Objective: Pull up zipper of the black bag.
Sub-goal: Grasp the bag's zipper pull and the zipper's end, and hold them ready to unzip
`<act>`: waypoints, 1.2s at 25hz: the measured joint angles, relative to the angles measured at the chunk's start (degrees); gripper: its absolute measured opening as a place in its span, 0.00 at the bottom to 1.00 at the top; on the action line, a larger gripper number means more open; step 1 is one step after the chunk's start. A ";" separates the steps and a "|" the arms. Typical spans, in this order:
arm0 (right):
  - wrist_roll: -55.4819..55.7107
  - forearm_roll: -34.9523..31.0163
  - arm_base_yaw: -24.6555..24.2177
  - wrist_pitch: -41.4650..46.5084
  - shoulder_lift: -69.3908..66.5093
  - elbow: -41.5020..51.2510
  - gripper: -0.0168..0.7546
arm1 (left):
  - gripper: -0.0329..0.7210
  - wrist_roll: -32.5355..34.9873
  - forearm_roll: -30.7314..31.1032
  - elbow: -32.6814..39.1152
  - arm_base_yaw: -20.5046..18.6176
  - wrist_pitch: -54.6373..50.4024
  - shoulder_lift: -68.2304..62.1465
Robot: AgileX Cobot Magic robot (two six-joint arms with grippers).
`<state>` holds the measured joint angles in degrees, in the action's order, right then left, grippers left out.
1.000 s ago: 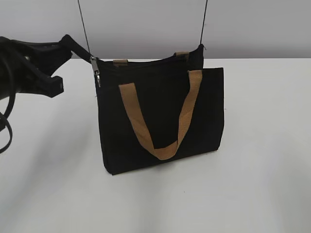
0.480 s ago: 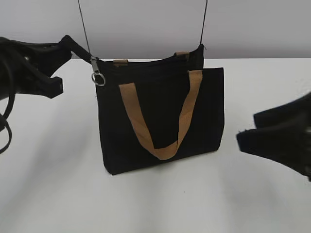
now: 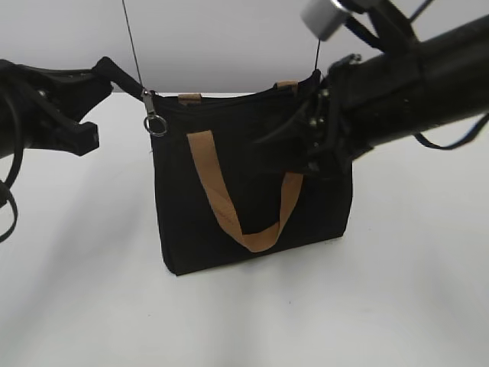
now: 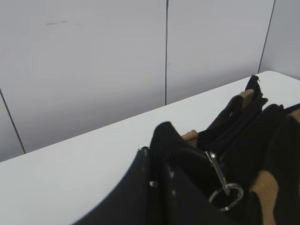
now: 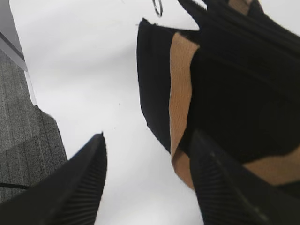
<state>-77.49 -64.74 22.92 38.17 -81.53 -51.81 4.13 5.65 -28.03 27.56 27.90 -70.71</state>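
The left gripper [image 3: 114, 73] is gripping the black bag [image 3: 252, 183] by its upper-left corner beside the zipper [image 3: 153, 115]; the right gripper [image 5: 147, 180], jaws spread, is hovering centre-right.

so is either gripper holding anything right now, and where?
Left gripper pinches the black bag at its top left corner, beside the zipper pull. Right gripper is open, holding nothing.
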 joint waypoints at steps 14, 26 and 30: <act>-0.36 -0.11 8.03 -0.26 -19.35 -19.03 0.59 | 0.06 0.00 0.00 0.00 0.00 -0.05 0.00; -0.36 -0.17 10.52 -2.16 -21.78 -20.82 0.49 | 0.06 0.00 0.00 0.00 0.00 -0.05 0.00; -0.36 -0.88 10.67 -3.96 -22.24 -21.28 0.43 | 0.06 0.00 0.00 0.00 0.00 -0.05 0.00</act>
<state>-77.85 -65.62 33.59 34.20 -103.76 -73.09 4.13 5.65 -28.03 27.56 27.86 -70.71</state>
